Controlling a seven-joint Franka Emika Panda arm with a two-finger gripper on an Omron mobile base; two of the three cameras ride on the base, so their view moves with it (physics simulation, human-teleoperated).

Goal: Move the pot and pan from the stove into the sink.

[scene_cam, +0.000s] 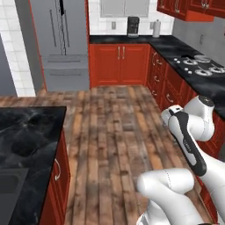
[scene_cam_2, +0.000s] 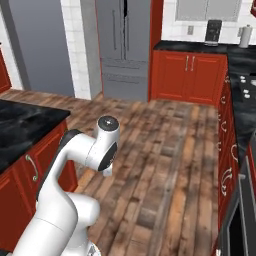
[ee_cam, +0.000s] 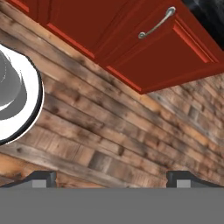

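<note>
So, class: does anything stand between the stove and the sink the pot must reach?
Nothing visible does: bare wooden floor separates the stove on the far counter from the sink in the near island. The open claw points at floor.

Red cabinets (scene_cam: 118,63), grey fridge (scene_cam: 59,44) at ten o'clock, black marbled counter (scene_cam: 26,132), streaky brown plank floor (scene_cam: 110,132), black stove (scene_cam: 200,66) with grey grates at two o'clock.

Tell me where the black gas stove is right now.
The black glass gas stove with grey burner grates sits in the black stone counter along the right wall of the left base view, above red cabinets, ahead of the white arm.
</note>
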